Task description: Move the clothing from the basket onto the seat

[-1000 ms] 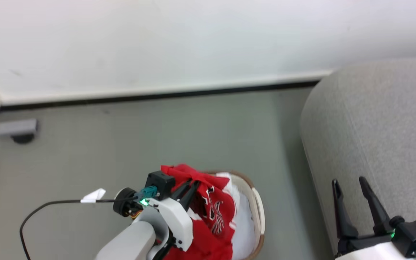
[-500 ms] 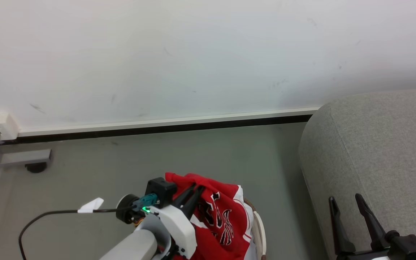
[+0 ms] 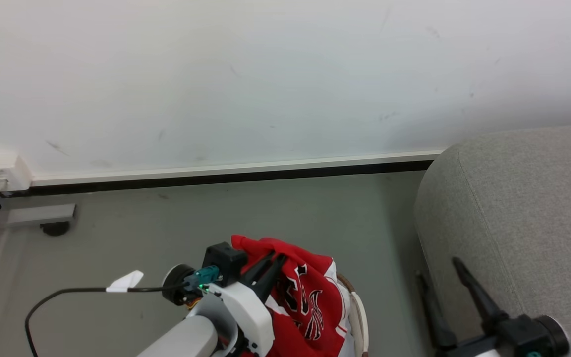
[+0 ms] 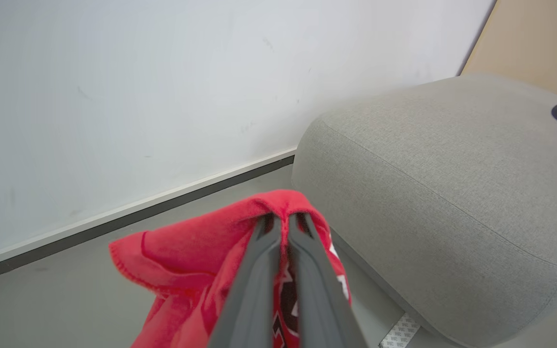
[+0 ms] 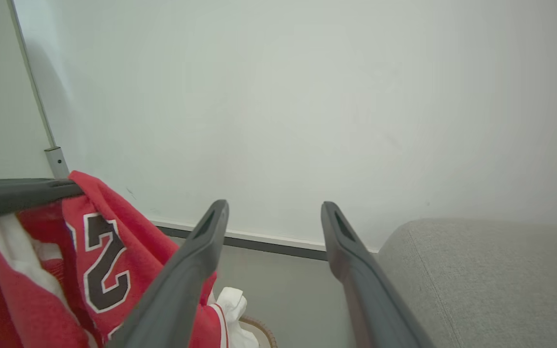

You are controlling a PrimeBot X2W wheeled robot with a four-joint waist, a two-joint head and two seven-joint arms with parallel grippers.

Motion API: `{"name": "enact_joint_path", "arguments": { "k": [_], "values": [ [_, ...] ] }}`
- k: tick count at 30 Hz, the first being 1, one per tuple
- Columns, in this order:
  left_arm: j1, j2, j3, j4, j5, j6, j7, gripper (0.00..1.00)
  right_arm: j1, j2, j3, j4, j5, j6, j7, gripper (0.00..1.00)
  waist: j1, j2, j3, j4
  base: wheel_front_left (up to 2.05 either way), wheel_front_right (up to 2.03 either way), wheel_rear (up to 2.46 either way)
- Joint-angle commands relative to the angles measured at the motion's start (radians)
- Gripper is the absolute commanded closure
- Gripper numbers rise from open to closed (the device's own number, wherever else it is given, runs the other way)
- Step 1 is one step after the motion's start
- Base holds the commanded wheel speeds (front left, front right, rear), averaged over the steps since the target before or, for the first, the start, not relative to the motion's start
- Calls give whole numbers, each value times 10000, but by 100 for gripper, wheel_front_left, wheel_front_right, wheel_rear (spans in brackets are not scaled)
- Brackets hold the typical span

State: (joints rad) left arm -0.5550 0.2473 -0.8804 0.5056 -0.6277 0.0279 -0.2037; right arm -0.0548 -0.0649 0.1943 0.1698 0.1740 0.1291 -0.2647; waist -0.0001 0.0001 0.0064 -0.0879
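My left gripper point(image 3: 274, 262) is shut on a red jersey point(image 3: 310, 302) with white trim and black-and-white lettering, holding it up above the basket point(image 3: 361, 317), whose brown rim and cream side peek out at the bottom of the head view. In the left wrist view the closed fingertips point(image 4: 283, 220) pinch a fold of the red jersey point(image 4: 201, 251), with the grey sofa point(image 4: 443, 188) just to the right. My right gripper point(image 3: 439, 270) stands open and empty beside the sofa point(image 3: 523, 208). The right wrist view shows its spread fingers point(image 5: 201, 251) with the jersey point(image 5: 99, 256) at left.
A white wall with a dark skirting point(image 3: 226, 176) runs behind the grey floor. A grey metal foot point(image 3: 37, 215) sits at the left wall. A black cable with a white tag point(image 3: 126, 281) trails off my left wrist. A white cloth point(image 5: 230, 302) lies in the basket below.
The head camera has tilted up, showing more wall. The left gripper has lifted the jersey higher out of the basket. The right gripper has turned and shifted left along the sofa's edge.
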Motion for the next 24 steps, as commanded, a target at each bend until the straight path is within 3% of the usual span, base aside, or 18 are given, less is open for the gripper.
{"name": "enact_joint_path", "arguments": {
  "k": [1,12,24],
  "values": [
    [54,87,14,-107,-44,50,8,100,-195,-82,177,35,-102,30,4,0,1,-1,-5,9,0,0,0],
    [119,181,-185,-855,-3,183,322,100,-1928,-296,2691,1690,-72,19,55,0,1,-1,-135,68,0,0,0],
    [152,197,-345,-1264,3,298,484,100,-4024,38,5069,4324,612,18,135,0,1,-1,-80,-56,0,0,0]
  ]
}}
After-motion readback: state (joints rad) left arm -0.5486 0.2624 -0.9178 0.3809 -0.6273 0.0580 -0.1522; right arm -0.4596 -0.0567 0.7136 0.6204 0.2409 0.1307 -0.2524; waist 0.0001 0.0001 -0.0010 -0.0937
